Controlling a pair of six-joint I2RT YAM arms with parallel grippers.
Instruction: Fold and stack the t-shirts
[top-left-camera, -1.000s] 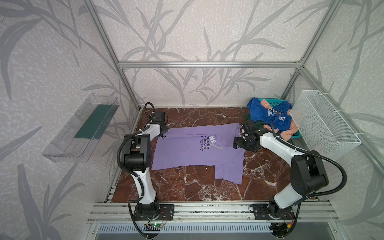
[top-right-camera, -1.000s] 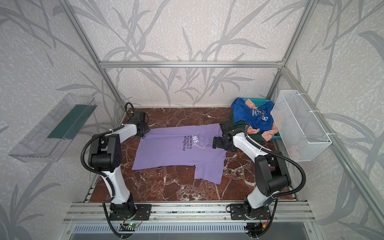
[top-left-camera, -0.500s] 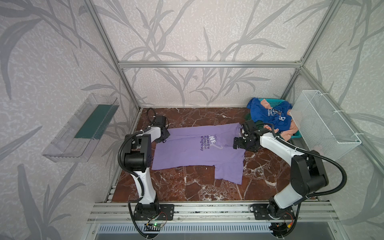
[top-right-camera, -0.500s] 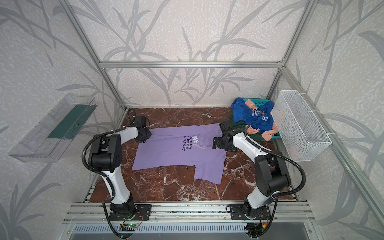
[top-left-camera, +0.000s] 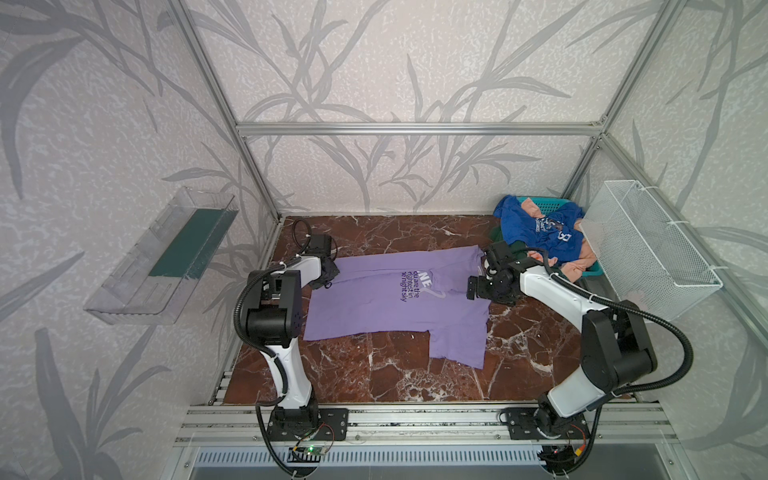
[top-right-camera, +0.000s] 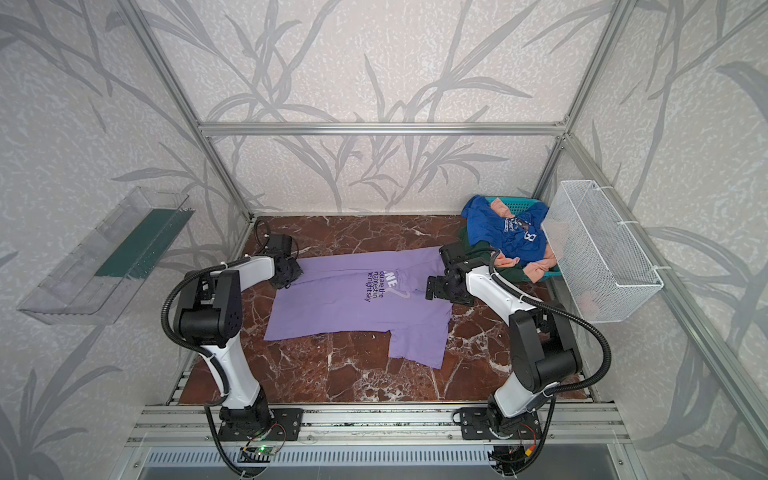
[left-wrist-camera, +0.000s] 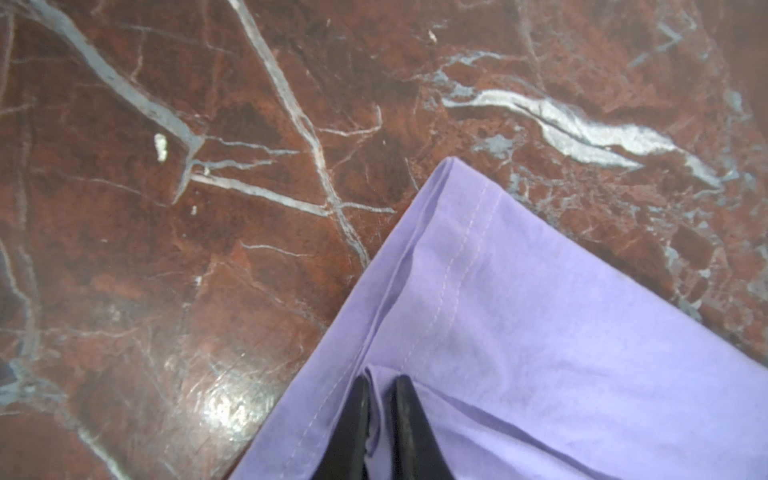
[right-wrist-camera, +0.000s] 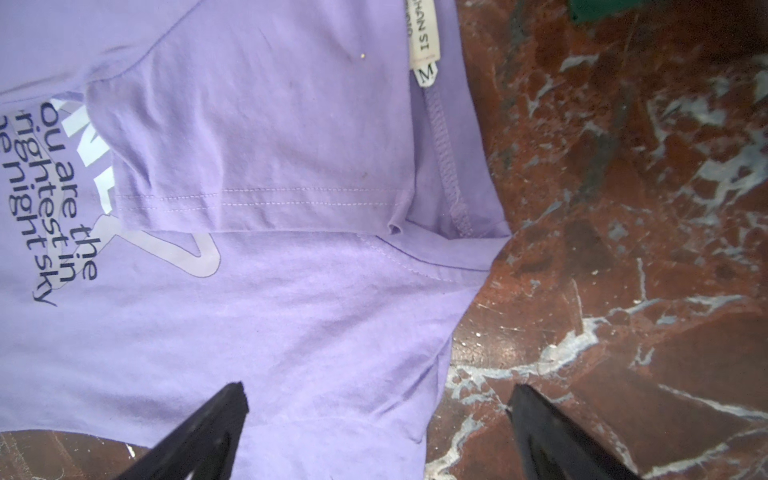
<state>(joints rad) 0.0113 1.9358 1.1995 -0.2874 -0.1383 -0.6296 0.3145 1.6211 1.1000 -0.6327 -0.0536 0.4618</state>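
Note:
A lavender t-shirt (top-left-camera: 395, 303) (top-right-camera: 361, 303) lies spread on the marble table, its dark lettering facing up and one sleeve folded over the print. My left gripper (left-wrist-camera: 380, 380) is shut on a small pinched fold of it beside the stitched hem corner (left-wrist-camera: 453, 174); in both top views it sits at the shirt's far left corner (top-left-camera: 330, 272). My right gripper (right-wrist-camera: 376, 392) hangs open over the shirt's edge near the collar label (right-wrist-camera: 424, 37), one finger above cloth and one above marble. A royal blue shirt (top-left-camera: 536, 228), a peach one (top-left-camera: 577, 268) and a dark green one (top-right-camera: 511, 272) are heaped at the back right.
The heap fills a teal plastic basket (top-left-camera: 544, 202) in the back right corner. A white wire basket (top-left-camera: 648, 249) hangs on the right wall and a clear tray (top-left-camera: 166, 253) on the left wall. Bare marble (top-left-camera: 374, 374) runs in front of the shirt.
My left gripper has shifted slightly onto the shirt's far left corner and closed on a fold of it. The right arm and its open gripper have stayed put.

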